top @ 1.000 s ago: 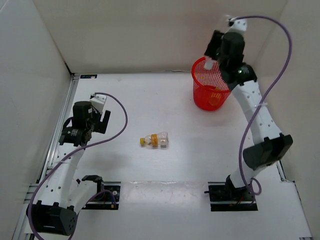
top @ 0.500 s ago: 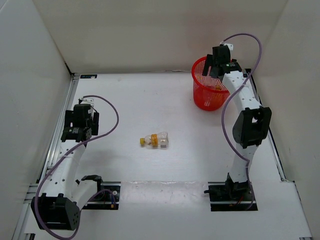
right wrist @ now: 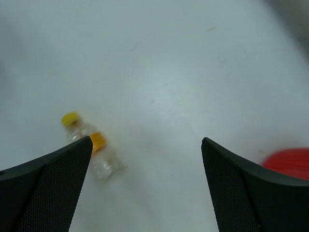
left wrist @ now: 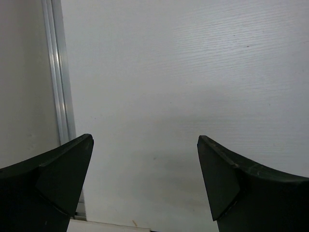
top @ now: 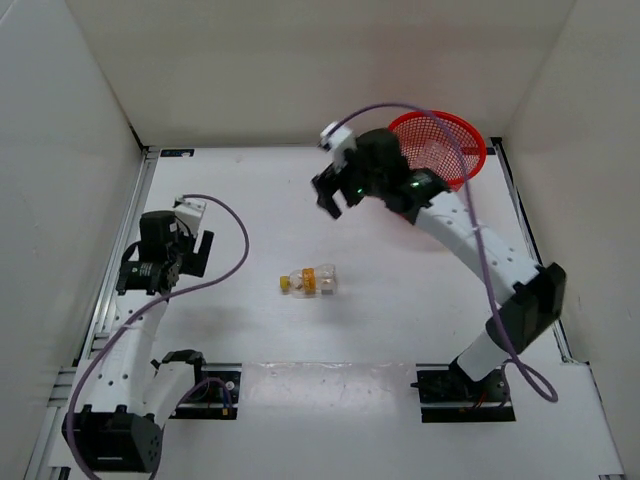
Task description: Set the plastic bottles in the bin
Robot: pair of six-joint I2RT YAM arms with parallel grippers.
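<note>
So the right gripper (top: 333,203) is seen spread wide open, nothing caught between its jaws. In its own wrist view bare white table (top: 260,200) and the lower part of a bottle are framed between the two fingers. It's held up above the table, not touching anything.

One clear bottle with a yellow cap (right wrist: 99,145) and an orange label is found lying on its side on the table. From the right gripper it's placed ahead and off toward the left-hand finger, with its lower end partly covered by that finger in the wrist view. In the overhead view it sits below the gripper, toward the arm bases, well apart from it. It's roughly between the two grippers.

The red mesh bin (top: 455,150) is located on the other side of the right gripper, out past the right-hand finger, near the back corner. Its rim looks slanted, and its lower part is hidden by the right arm (top: 470,245). What's inside it can't be made out.

The left gripper (left wrist: 145,140) is also opened wide and empty, with only table seen between the fingers. An aluminium rail (left wrist: 60,72) is seen at the table's edge, off to its left-hand side. The bottle is well away from it, out to its right.
</note>
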